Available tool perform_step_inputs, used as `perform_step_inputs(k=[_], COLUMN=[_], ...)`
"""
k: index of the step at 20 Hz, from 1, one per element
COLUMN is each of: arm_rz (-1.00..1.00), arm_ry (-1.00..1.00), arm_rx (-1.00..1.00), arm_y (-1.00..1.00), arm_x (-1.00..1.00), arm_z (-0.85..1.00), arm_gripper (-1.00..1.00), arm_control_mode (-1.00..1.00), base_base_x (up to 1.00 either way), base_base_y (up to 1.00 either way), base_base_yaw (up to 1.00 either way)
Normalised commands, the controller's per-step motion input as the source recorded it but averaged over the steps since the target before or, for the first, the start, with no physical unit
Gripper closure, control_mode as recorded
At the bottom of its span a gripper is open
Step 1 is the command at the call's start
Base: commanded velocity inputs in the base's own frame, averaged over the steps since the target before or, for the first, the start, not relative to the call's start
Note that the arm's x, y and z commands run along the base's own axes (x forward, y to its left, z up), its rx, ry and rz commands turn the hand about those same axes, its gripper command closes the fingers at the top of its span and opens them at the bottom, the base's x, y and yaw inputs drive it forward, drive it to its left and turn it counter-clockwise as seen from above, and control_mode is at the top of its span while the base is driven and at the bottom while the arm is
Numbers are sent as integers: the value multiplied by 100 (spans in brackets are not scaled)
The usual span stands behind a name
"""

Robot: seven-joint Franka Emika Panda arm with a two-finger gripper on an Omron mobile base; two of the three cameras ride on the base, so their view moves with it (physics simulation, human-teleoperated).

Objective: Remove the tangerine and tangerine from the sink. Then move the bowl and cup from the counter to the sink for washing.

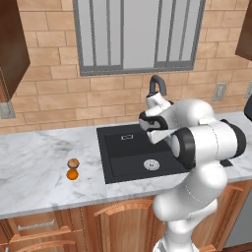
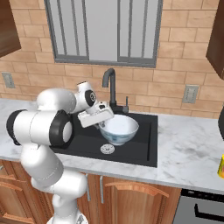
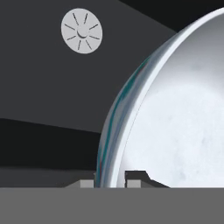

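Counted: two tangerines, one tan (image 1: 73, 163), one orange (image 1: 72, 174). One bowl (image 2: 119, 128), one cup (image 2: 221, 166), one sink (image 2: 144, 148), one drain disc (image 2: 107, 149).

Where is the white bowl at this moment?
In the right base view the bowl hangs over the black sink, beside the silver drain, with the gripper clamped on its rim.

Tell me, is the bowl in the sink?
In the sink, yes. The bowl hangs low inside the basin, gripped by its rim.
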Motion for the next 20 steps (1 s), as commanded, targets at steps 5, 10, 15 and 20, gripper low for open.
perform_step_inputs(k=[5,10,15,20], arm_rz=[0,0,-1,-2], arm_ry=[1,0,0,0], arm_rx=[0,1,0,1], arm_y=[5,0,0,1], arm_x=[15,10,6,10], arm_z=[-17,-14,-18,-18], arm_gripper=[100,100,100,100], arm_control_mode=[-100,-100,-100,-100], base_base_x=[0,0,0,0], base_base_y=[0,0,0,0], base_base_yaw=[0,0,0,0])
